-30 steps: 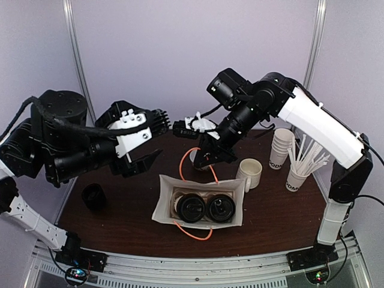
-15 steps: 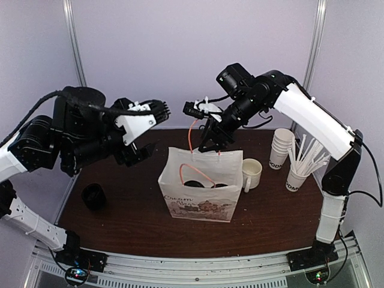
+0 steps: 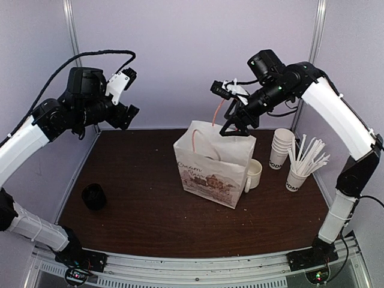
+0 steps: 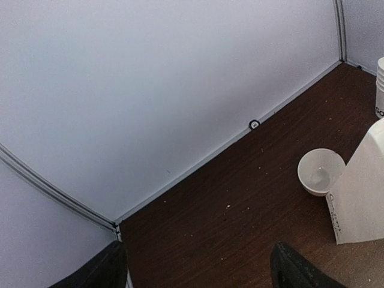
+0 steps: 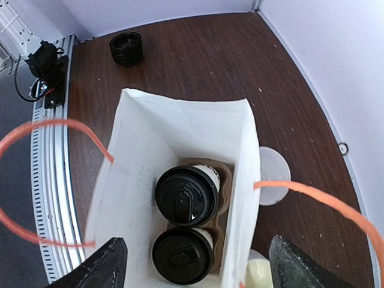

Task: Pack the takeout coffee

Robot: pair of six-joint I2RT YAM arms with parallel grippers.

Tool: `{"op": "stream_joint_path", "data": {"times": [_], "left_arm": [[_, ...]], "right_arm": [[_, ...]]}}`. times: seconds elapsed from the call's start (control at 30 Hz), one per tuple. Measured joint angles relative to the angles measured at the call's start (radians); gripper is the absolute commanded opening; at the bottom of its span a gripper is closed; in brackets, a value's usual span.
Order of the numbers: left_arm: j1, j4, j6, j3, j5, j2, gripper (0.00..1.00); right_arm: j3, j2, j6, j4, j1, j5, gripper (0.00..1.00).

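Both cups [image 5: 186, 195] lidded, side by side in carrier [image 5: 224, 180] at bottom of bag [image 5: 180, 123] — bag upright on desk [image 3: 132, 192]. Right pincer [image 5: 201, 270] wide above bag mouth, holding nothing. Left pincer [image 4: 198, 277] wide, well apart. Packing looks done — only setting handles upright and arm retreat left.

The takeout coffee, two white paper cups with black lids, sits side by side and upright: one cup [image 5: 186, 195], the other cup [image 5: 182, 257] in a brown carrier [image 5: 224, 181] deep inside the white bag [image 5: 180, 123] (lettering hidden).

Two lidded coffee cups [image 5: 186, 195] sit inside the white bag [image 5: 141, 156].
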Motion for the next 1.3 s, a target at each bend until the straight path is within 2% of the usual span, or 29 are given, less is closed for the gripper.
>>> {"op": "stream_joint_path", "data": {"times": [0.2, 0.37, 0.57, 0.73, 0.97, 1.07, 1.17, 1.3], "left_arm": [[0.074, -0.007, -0.089, 0.004, 0.115, 0.088, 0.86], [0.077, -0.005, -0.113, 0.003, 0.175, 0.104, 0.87], [0.078, -0.001, -0.12, 0.003, 0.206, 0.104, 0.87], [0.078, -0.001, -0.119, 0.003, 0.214, 0.104, 0.87], [0.078, -0.01, -0.115, 0.004, 0.233, 0.104, 0.95], [0.078, -0.082, -0.109, 0.063, 0.27, 0.128, 0.96], [0.078, -0.158, -0.12, 0.185, 0.338, 0.19, 0.91], [0.079, -0.221, -0.166, 0.305, 0.452, 0.258, 0.86]], "right_arm": [[-0.196, -0.169, 0.004, 0.042, -0.162, 0.01, 0.88], [-0.253, -0.16, 0.014, 0.079, -0.238, -0.024, 0.87], [-0.249, -0.087, 0.031, 0.105, -0.244, -0.055, 0.85], [-0.179, -0.029, 0.045, 0.109, -0.244, -0.076, 0.85], [-0.08, 0.0, 0.051, 0.079, -0.25, -0.091, 0.85], [-0.092, -0.035, 0.05, 0.072, -0.28, -0.085, 0.85], [-0.193, -0.119, 0.05, 0.074, -0.339, -0.057, 0.81], [-0.378, -0.258, 0.048, 0.069, -0.428, -0.016, 0.71]]}}
